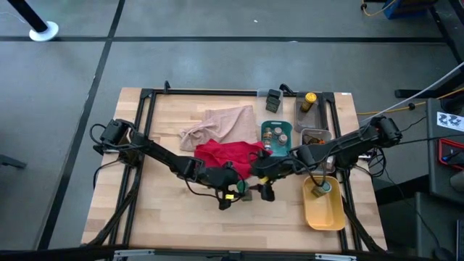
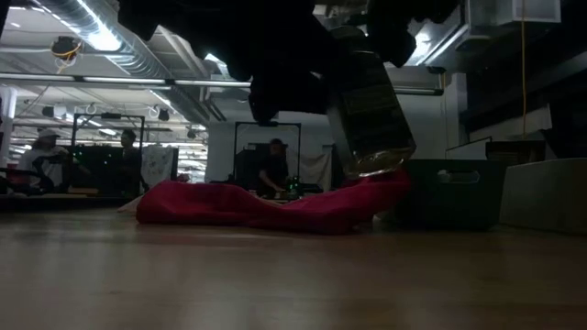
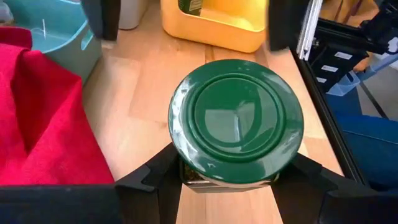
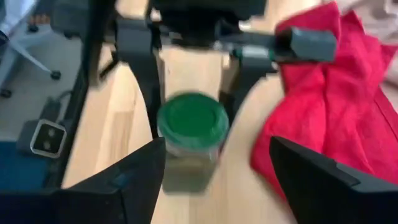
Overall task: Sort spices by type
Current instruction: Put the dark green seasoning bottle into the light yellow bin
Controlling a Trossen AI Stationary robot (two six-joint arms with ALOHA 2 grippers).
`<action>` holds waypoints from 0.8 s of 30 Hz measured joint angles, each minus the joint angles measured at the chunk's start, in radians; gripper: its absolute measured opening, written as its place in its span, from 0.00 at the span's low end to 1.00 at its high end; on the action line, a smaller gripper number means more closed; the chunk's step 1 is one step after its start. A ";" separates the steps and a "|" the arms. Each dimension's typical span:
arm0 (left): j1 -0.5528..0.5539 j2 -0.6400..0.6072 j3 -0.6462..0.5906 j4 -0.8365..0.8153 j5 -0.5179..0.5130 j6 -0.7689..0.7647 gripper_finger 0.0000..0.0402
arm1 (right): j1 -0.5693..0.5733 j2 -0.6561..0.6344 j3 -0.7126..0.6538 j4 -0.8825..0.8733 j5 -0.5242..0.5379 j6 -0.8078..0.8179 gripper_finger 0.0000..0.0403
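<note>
A small glass spice jar with a dark green lid sits between the fingers of my left gripper. It hangs near the table's middle front, beside the red cloth. In the low view the jar is off the wood. My right gripper is open and hovers close by on the jar's right. Its fingers stand apart on either side of the jar without touching it. My left gripper pinches the jar's glass body just below the lid, one finger on each side. The fingers come from the side at a slant, so the lid faces the wrist camera. The jar is lifted clear of the table and slightly tilted.
A beige cloth lies behind the red one. The teal tray holds jars. To its right stands the clear tray. The yellow tray at the right front holds one jar. A yellow-capped bottle lies near the far edge.
</note>
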 joint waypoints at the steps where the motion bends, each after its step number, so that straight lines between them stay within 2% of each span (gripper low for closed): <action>1: 0.000 0.000 0.000 0.000 -0.005 0.000 0.45 | 0.000 0.005 0.000 0.019 -0.002 0.000 0.71; 19: -0.006 0.000 0.001 0.035 -0.015 0.006 0.45 | -0.008 0.083 -0.001 0.113 -0.040 0.000 0.71; 24: -0.006 -0.001 0.001 0.027 -0.018 0.007 0.45 | -0.007 0.091 -0.001 0.131 -0.040 0.004 0.65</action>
